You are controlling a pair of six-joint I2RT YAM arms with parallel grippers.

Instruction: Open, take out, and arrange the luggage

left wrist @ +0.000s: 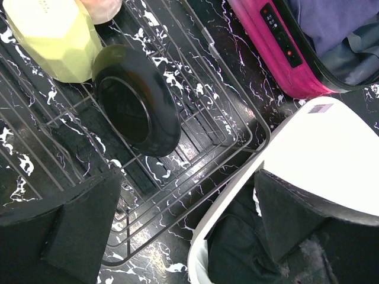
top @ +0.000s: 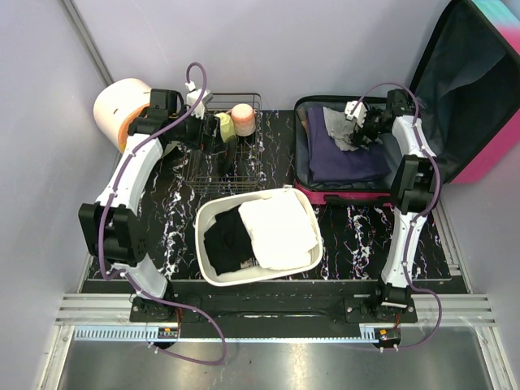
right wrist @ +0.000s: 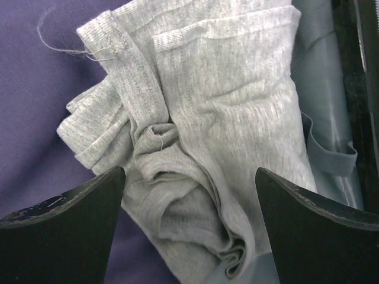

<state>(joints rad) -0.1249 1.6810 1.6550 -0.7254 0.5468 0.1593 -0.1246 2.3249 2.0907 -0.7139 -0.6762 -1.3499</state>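
One luggage point(top: 341, 197) lay open on the worktop, with one white tub point(top: 213, 213) and one wire rack point(top: 244, 99) left of it. Inside lay two garments: a purple garment point(top: 341, 158) and a grey garment point(right wrist: 225, 106). The right end effector point(right wrist: 189, 174) gaped empty over the grey garment; best to pinch its bunched fold alone. The left end effector point(left wrist: 188, 176), left of the luggage, gaped too.

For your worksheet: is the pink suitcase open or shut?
Open: the suitcase lid leans back, showing a purple garment and grey garment inside.

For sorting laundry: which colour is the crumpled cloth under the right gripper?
Light grey cloth, clearest in the right wrist view.
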